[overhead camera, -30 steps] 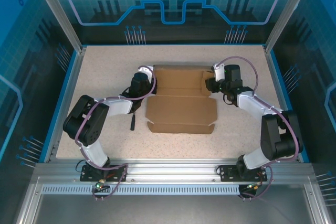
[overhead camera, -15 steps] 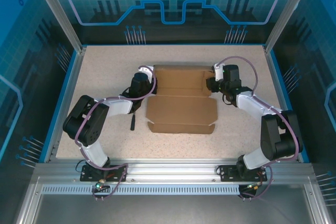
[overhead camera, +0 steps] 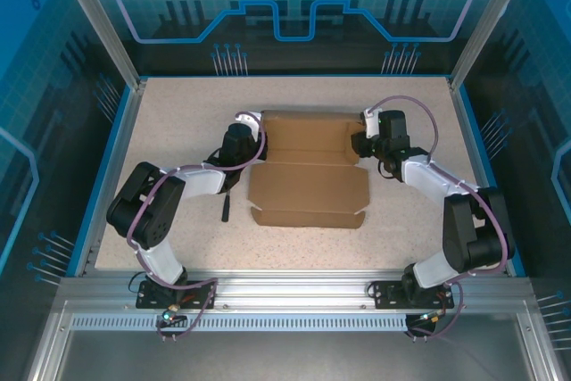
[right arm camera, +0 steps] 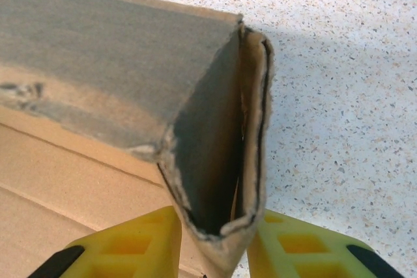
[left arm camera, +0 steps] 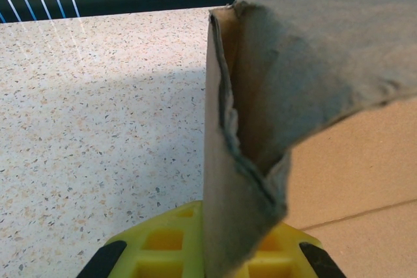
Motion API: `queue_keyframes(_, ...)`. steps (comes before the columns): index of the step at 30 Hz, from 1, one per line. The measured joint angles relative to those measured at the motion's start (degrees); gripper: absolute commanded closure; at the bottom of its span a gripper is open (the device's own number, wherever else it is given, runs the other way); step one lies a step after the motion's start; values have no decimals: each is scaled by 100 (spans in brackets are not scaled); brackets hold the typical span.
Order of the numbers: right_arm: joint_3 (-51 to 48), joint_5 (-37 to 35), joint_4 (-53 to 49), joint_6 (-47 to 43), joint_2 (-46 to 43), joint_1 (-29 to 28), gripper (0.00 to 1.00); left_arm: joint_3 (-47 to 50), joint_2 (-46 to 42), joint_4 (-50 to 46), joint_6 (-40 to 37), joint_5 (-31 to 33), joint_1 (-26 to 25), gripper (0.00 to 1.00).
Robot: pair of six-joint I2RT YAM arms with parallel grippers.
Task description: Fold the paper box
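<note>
The paper box (overhead camera: 308,171) lies mid-table as brown cardboard, its front panel flat and its back part raised into walls. My left gripper (overhead camera: 243,144) is at the box's back-left corner. In the left wrist view its yellow fingers (left arm camera: 156,245) are shut on the upright left side wall (left arm camera: 238,161). My right gripper (overhead camera: 360,143) is at the back-right corner. There the yellow fingers (right arm camera: 130,245) are still closing on the doubled-over right side wall (right arm camera: 221,148), which bulges open between them.
A small black hammer (overhead camera: 226,207) lies on the speckled table (overhead camera: 178,113) just left of the box, beside the left forearm. Blue rails edge the table (overhead camera: 125,131), with glass panels behind.
</note>
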State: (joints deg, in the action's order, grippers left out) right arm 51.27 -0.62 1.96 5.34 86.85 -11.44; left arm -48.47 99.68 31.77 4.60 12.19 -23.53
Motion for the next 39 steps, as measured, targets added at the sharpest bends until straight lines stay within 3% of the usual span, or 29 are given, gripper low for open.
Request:
queue_keyframes(6,125,-538,-107,249,85,-118,75,0,0,0,0,-17,0,100)
queue_keyframes(16,391,-2138,-452,708,308,-627,78,0,0,-2,0,-122,-42,100)
queue_keyframes(27,866,-3056,-1038,1207,605,-846,77,0,0,0,0,-199,-70,100)
queue_keyframes(33,918,-2953,-1084,1220,640,-841,71,0,0,-4,0,-203,-68,100)
queue_keyframes(39,817,-2059,-940,1134,588,-544,66,0,0,-48,0,-129,-57,100)
